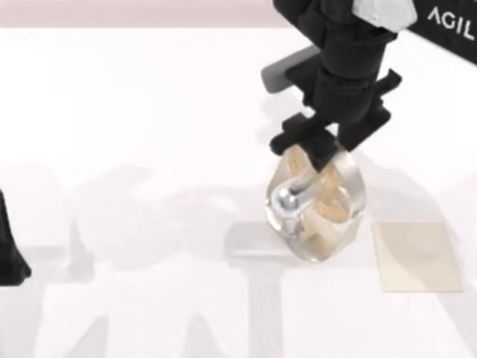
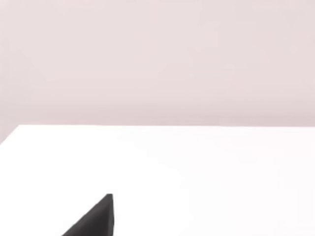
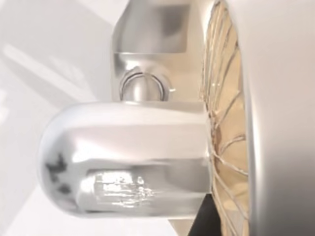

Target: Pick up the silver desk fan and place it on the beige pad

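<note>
Near the bench's middle, my right tool [image 1: 322, 153] pinches the silver desk fan [image 1: 317, 205] by its top rim, beside the beige pad [image 1: 417, 256]; I judge a thin grip could let it swing or slip.

White letters "AGIL", cut off, on right arm [image 1: 447, 26].

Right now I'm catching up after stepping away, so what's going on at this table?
The right arm's tool is closed on the upper rim of the silver fan, which sits near the middle of the table. The beige pad lies apart from the fan, toward the table's right side, with nothing on it, so the fan has not been placed yet. The left arm is parked at the table's left edge.
</note>
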You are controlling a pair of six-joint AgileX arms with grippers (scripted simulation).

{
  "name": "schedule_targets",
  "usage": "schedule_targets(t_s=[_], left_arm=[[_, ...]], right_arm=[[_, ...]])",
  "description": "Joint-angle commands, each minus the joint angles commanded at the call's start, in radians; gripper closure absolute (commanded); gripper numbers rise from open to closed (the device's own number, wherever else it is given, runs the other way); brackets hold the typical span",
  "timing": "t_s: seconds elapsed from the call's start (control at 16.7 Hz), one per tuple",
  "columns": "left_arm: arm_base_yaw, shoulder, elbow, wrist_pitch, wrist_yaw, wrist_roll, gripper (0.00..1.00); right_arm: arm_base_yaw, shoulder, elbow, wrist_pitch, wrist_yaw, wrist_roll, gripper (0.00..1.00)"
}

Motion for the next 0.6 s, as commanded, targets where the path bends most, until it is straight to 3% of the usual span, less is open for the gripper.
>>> schedule_targets(t_s=[0.6], left_arm=[[0.0,0.0,0.0,0.0,0.0,0.0,0.0]], right_arm=[[0.0,0.004,0.017,-0.017,0.0,0.0,1.0]])
